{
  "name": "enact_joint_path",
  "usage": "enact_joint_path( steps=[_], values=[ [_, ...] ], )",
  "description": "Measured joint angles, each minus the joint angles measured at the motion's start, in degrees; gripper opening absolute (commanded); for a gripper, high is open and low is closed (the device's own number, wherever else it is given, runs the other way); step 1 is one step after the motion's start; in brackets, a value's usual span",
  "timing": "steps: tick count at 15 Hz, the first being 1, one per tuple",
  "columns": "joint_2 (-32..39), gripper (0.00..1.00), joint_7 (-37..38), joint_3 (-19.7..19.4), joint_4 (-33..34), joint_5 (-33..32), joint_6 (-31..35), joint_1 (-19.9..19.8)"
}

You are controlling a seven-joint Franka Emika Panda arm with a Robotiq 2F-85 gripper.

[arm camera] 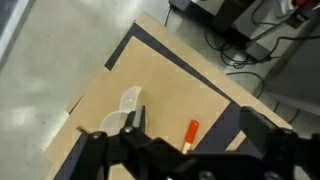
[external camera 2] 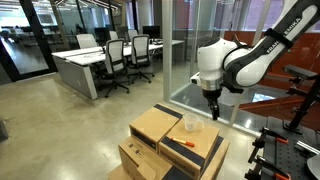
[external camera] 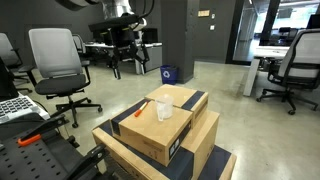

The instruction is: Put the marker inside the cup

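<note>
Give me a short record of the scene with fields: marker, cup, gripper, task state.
marker: lies flat on the top box, beside the cup, not touching it
cup: upright on the same box, marker not inside
gripper: open, holds nothing, above the box
task state: not done; marker not yet grasped

I see my open gripper over the top box (external camera 2: 155, 125); only the cup (external camera 2: 193, 125) and marker (external camera 2: 180, 143) sit there, apart, bare cardboard between them.
</note>
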Motion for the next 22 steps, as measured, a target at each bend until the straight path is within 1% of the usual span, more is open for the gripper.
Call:
enact_joint_path(
  steps=[6,22],
  values=[
    [3.9,1.00,2.0,0.0,2.4,-0.1,0.8,0.0],
    [4.0,1.00,2.1,0.0,2.5,-0.1,0.8,0.0]
  ],
)
